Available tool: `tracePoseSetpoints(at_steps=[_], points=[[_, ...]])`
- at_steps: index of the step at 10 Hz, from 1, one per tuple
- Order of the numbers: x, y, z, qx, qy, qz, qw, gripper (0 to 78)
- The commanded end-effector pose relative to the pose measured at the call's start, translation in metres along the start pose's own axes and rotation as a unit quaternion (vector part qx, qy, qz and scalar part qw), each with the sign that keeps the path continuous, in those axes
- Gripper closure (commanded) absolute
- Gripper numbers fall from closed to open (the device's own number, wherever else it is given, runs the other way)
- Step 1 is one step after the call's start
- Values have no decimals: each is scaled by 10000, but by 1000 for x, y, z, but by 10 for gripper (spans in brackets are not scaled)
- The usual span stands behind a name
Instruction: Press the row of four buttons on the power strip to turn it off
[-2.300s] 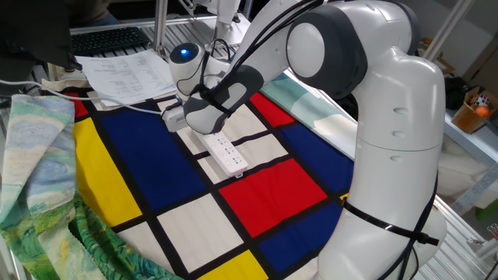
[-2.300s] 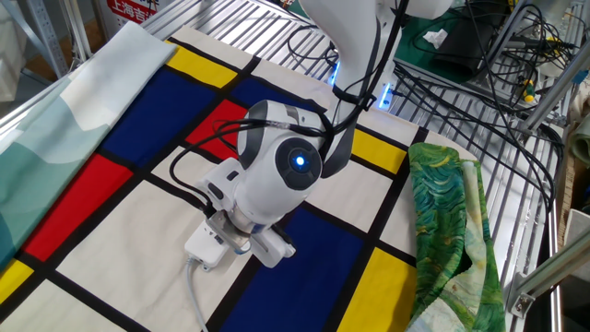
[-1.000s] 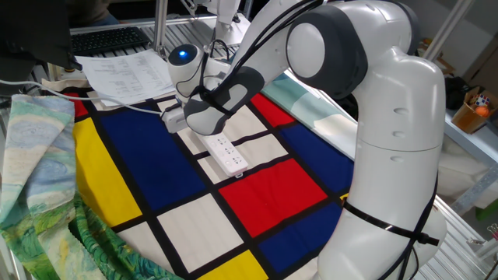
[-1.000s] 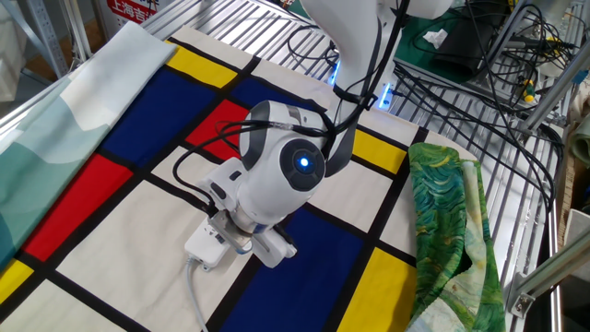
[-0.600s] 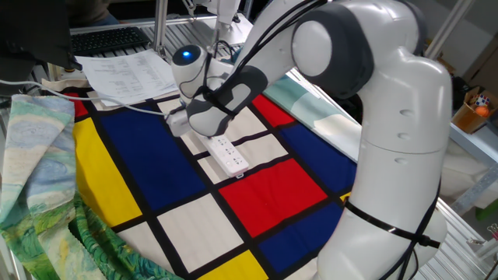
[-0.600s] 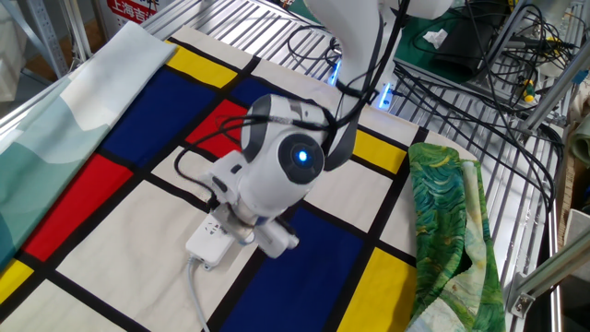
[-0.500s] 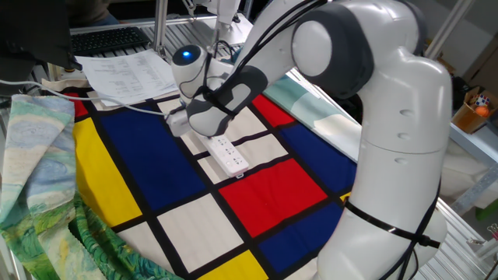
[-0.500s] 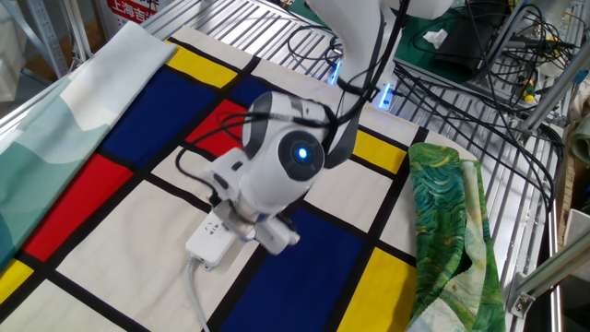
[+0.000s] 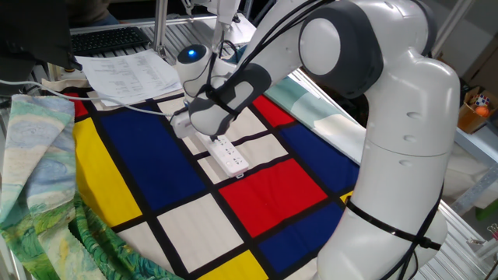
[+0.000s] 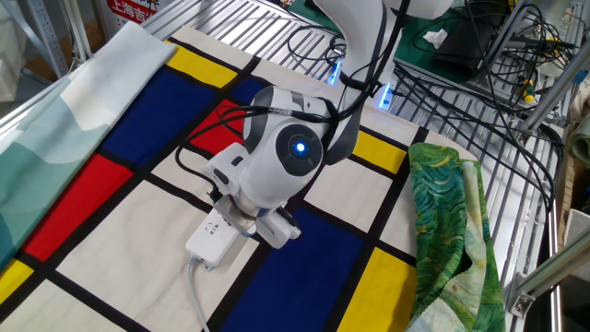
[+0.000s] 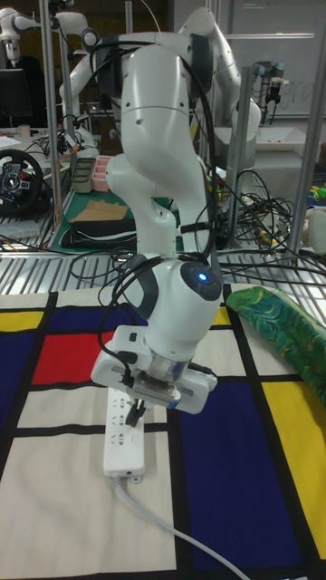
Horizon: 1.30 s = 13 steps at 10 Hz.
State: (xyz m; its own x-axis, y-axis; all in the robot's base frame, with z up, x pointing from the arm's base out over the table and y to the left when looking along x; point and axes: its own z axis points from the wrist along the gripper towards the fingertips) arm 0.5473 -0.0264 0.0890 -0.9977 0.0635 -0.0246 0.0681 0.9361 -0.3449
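Note:
The white power strip [image 9: 229,155] lies on the coloured checked cloth [image 9: 264,187], its white cable [image 11: 156,518] leaving the near end in the tall fixed view. Small dark marks run along the strip's top [image 11: 118,433]; I cannot pick out the four buttons among them. My gripper [image 11: 136,408] hangs from the round wrist straight over the strip, well in from its cable end [image 10: 209,242]. Its dark fingertips are together and point down at the top face. Whether they touch it is hidden by the wrist.
Stacked papers [image 9: 128,74] and a keyboard [image 9: 109,39] lie past the cloth's far edge. A green patterned fabric [image 10: 452,231] is bunched beside the cloth. Black cables [image 10: 442,83] sprawl over the wire rack. A pale teal cloth [image 10: 55,120] covers one side.
My wrist has shifted a short way along the strip, away from its cable end, and has turned slightly. More of the strip's cable end shows now. The strip itself has not moved.

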Motion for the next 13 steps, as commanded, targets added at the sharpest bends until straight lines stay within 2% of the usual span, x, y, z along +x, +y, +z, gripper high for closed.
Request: tracePoseSetpoints(at_steps=[1,5,8,13], points=[[-11,-3,-13,-68,-9,-7,10000,776],[-19,7,-6,-60,-45,-5,10000,776],[-27,6,-9,-25,-37,-63,10000,776],[-29,5,-5,10,-13,-95,10000,776]])
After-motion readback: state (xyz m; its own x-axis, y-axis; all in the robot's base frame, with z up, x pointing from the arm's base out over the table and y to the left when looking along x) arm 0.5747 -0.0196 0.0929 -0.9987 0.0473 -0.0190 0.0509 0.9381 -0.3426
